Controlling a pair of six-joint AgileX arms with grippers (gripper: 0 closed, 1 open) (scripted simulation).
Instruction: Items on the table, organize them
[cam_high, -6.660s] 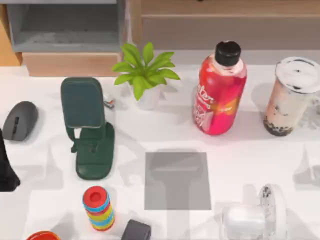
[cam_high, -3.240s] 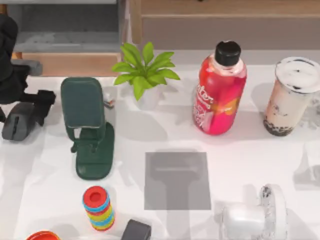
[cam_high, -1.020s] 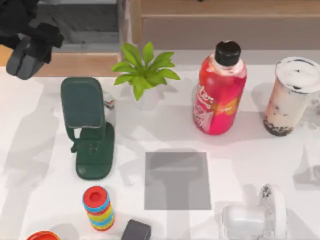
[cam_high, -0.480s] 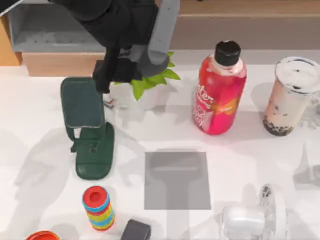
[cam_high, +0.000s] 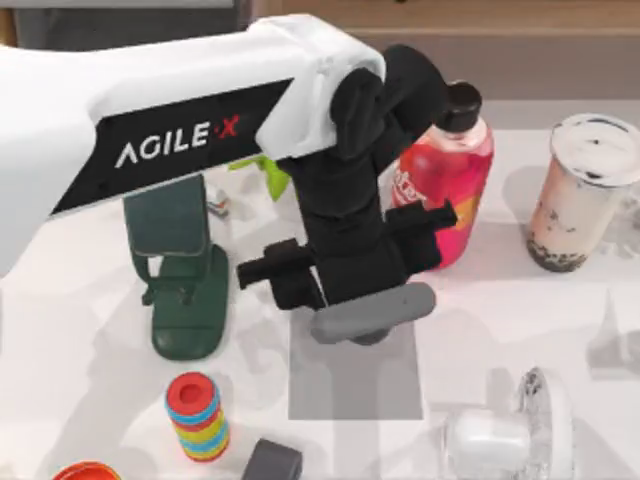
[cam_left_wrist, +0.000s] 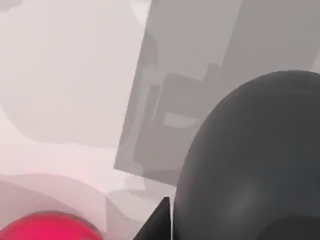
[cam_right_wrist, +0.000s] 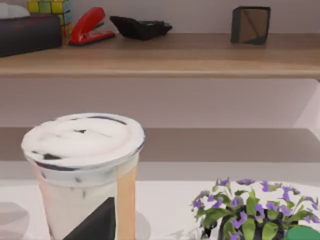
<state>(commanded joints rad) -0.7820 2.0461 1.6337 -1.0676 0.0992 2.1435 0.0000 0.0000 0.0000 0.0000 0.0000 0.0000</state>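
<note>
The dark grey mouse (cam_high: 372, 313) hangs clamped in the left gripper (cam_high: 345, 270), just above the far edge of the grey mat (cam_high: 355, 385) on the white bench (cam_high: 80, 330). Behind it stands a red bottle (cam_high: 455, 190) with a black cap. At the right, the lidded milk-tea cup (cam_high: 580, 190) holds pale tea over dark pearls.

The left arm (cam_high: 150, 110) has a black strip on its white shell, and white and red letters there say "AGILE·X". The red bottle (cam_high: 440, 190) has white letters on its label, but the arm hides most of them, so the word cannot be read.
</note>
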